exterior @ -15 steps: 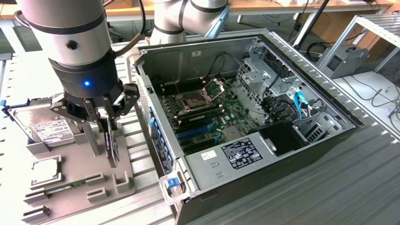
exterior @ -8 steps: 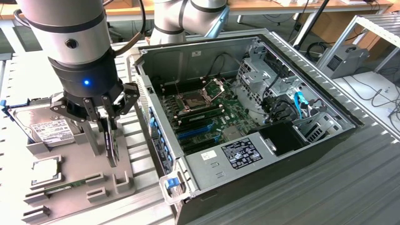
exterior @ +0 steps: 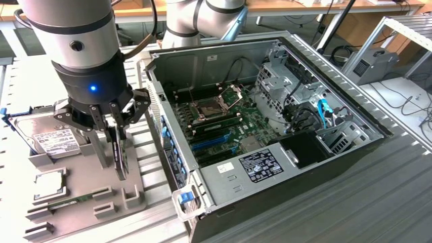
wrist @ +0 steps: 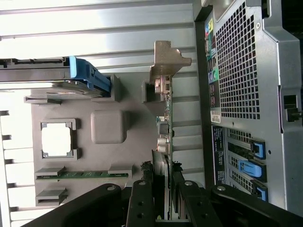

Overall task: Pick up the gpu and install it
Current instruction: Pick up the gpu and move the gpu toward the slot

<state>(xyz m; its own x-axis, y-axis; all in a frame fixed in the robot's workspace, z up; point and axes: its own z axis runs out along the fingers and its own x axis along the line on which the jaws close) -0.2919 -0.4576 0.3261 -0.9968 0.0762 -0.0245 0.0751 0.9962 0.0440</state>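
Observation:
The gpu (exterior: 121, 152) stands on edge over the grey parts tray (exterior: 81, 167), a thin dark card just to the exterior view's left of the open computer case (exterior: 270, 126). My gripper (exterior: 119, 132) comes down on it from above, with a finger on each flat side, shut on the card. In the wrist view the gpu (wrist: 165, 118) is seen edge-on, its silver bracket (wrist: 166, 59) at the far end beside a tray holder. The fingers (wrist: 142, 189) press both faces there, gripper (wrist: 163, 184). I cannot tell whether the card's lower edge still rests in its holder.
On the tray lie a silver hard drive (exterior: 47, 139), a square processor (exterior: 48, 183) and a green memory stick (exterior: 71, 201). The case lies open with blue expansion slots (exterior: 212, 144) on the motherboard. Its perforated back panel (wrist: 246, 94) sits close beside the card.

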